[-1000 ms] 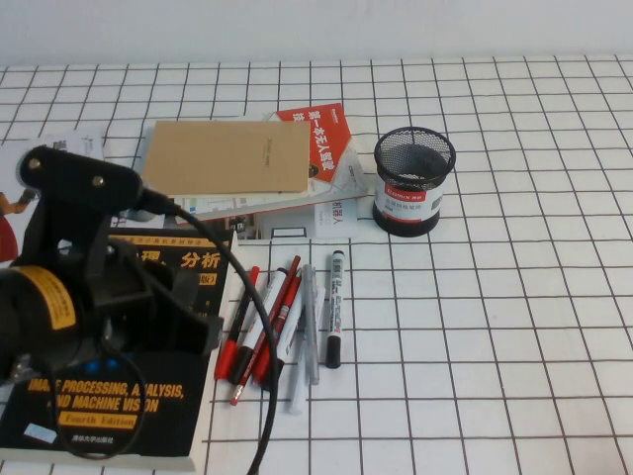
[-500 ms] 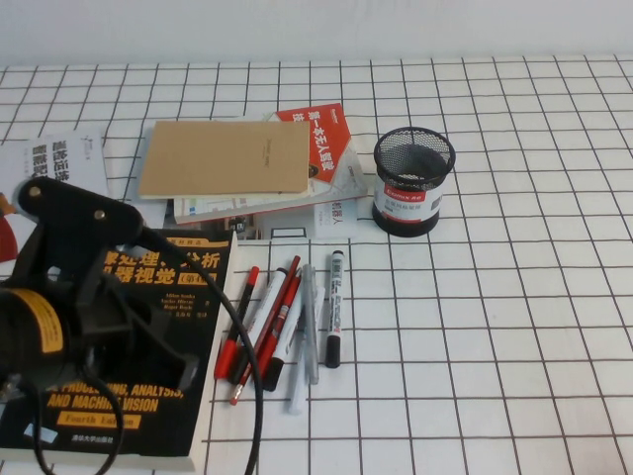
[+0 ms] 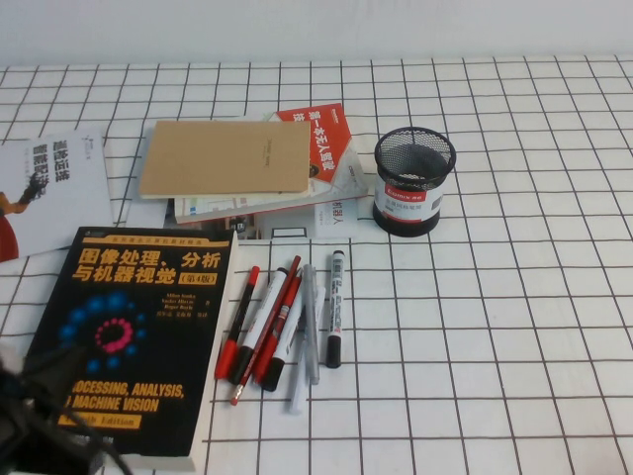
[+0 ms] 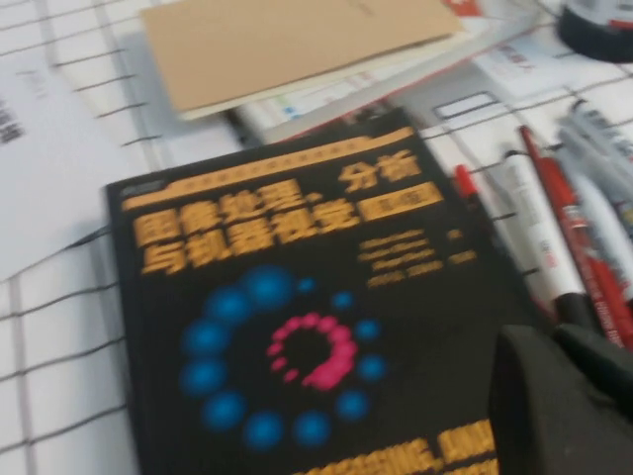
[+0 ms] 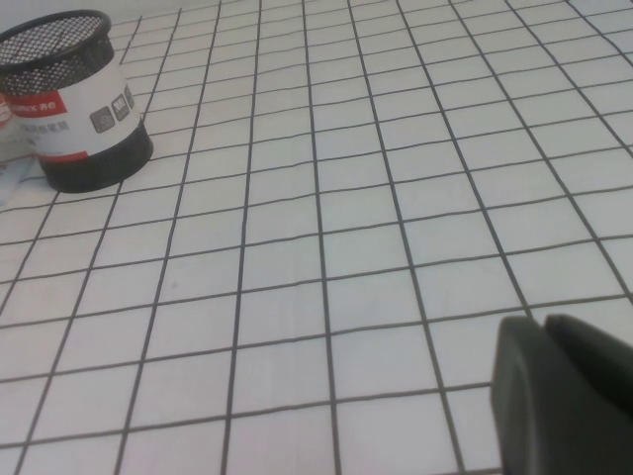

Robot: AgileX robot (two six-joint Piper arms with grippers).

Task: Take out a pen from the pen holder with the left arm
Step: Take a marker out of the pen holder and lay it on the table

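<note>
Wrist views: left fingers [image 4: 534, 406] closed above book [image 4: 297, 247], right fingers [image 5: 539, 396] closed above gridded table [image 5: 346, 198].

Light bright, even, diffuse; no glare. Shadows faint and soft-edged beneath the book stack [image 3: 227, 158]. Left wrist view blurred throughout, black book [image 4: 297, 327] lettering smeared. Right wrist view sharp, pen holder [image 5: 74, 99] mesh crisp. High view: left arm [image 3: 40, 426] defocused at 7 o'clock.

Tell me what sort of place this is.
Probably a study desk: textbook, loose pens, mesh pen holder on a gridded table. Left gripper hovers over the textbook; right gripper over the table.
</note>
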